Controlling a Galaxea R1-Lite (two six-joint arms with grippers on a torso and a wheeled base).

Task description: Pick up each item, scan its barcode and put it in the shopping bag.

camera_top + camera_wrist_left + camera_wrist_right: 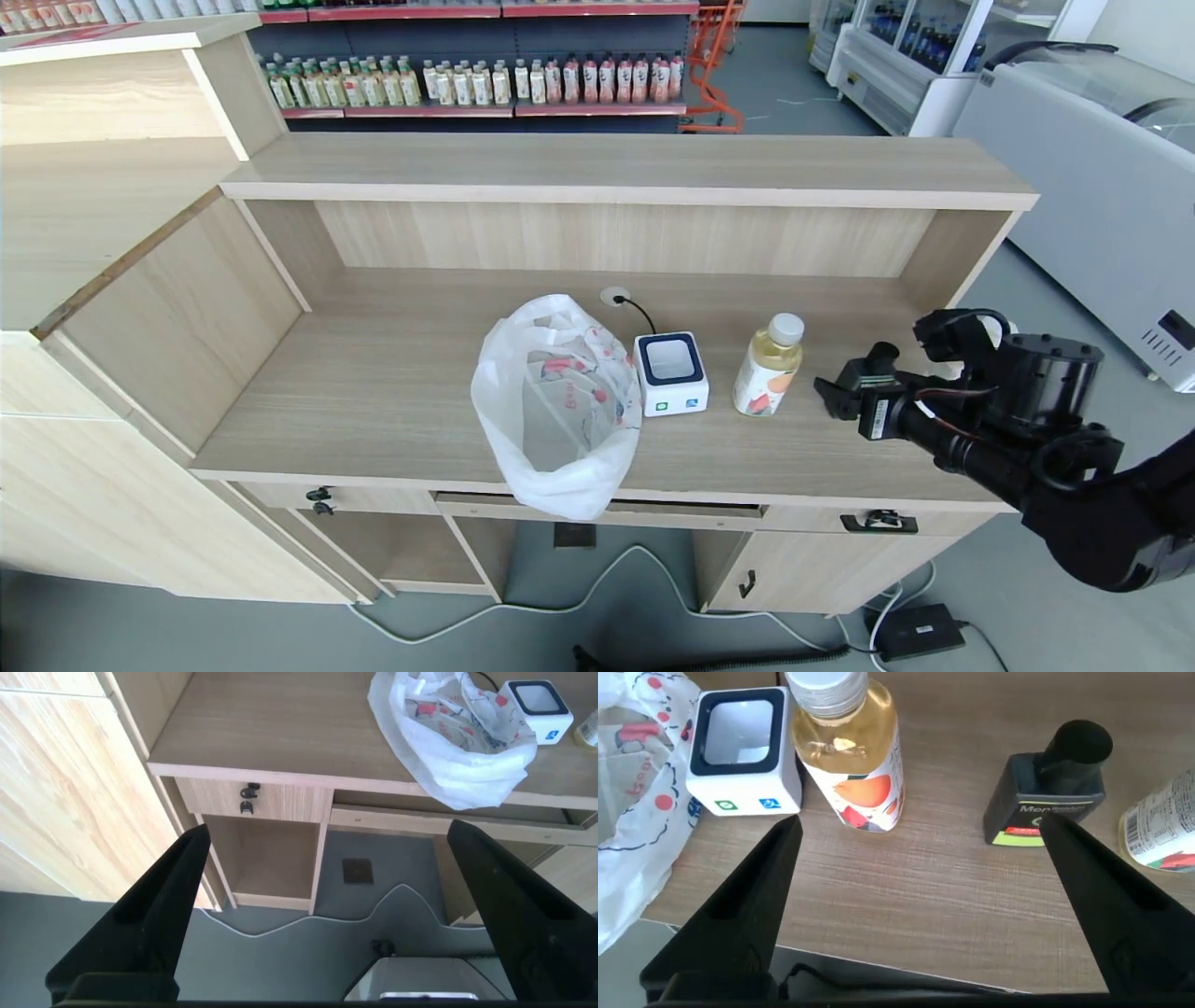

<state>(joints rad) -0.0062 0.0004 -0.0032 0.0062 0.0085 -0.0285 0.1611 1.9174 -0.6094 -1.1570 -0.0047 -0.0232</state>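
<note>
A white plastic shopping bag [553, 406] [458, 742] [631, 831] stands open on the wooden counter [373, 392], sagging over its front edge. Just right of it sits the white-and-blue scanner box [670, 371] [743, 751] [537, 705]. A clear bottle of yellowish drink with a white cap [768, 366] [852, 761] stands upright beside the scanner. Further right are a small black bottle with a green label [876, 369] [1050, 789] and a white printed container [1162, 826]. My right gripper [840, 394] [923, 826] hovers open above the counter's right front, empty. My left gripper [329, 835] hangs open and empty, higher than the counter's left front.
The counter has a raised back shelf [625, 168] and side walls. Drawers with black handles [878, 521] [248, 798] sit under the top. Cables and a power brick [920, 630] lie on the floor. Shop shelves and freezers stand behind.
</note>
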